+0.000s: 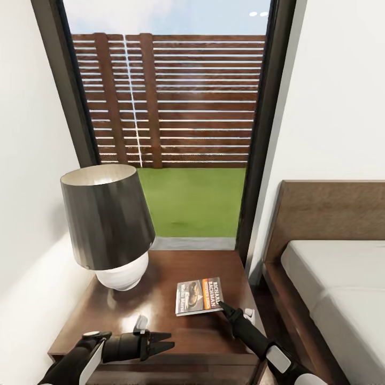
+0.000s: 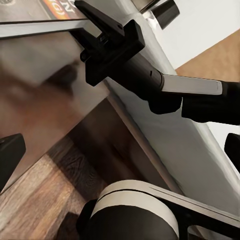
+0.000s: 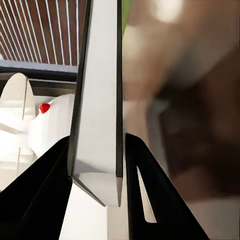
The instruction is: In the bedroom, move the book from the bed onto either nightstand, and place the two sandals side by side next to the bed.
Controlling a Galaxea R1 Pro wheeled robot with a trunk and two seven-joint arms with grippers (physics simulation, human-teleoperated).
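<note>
Dark-wood nightstand [image 1: 160, 315] stood under the window [image 1: 171, 107], its tabletop carrying a lamp [image 1: 109, 224] with dark shade and white base at the left. Left tool [image 1: 163, 343] hovered low over the front edge, fingers apart, gripping nothing. Book [image 1: 199, 296] lay near the tabletop's right side, cover up, orange band showing. Right tool [image 1: 223, 308] sat at the book's right corner; in the right wrist view its fingers [image 3: 45, 195] were clamped on the book's edge [image 3: 100, 100]. Bed [image 1: 342, 283] with off-white mattress stood to the right, just beside the nightstand.
</note>
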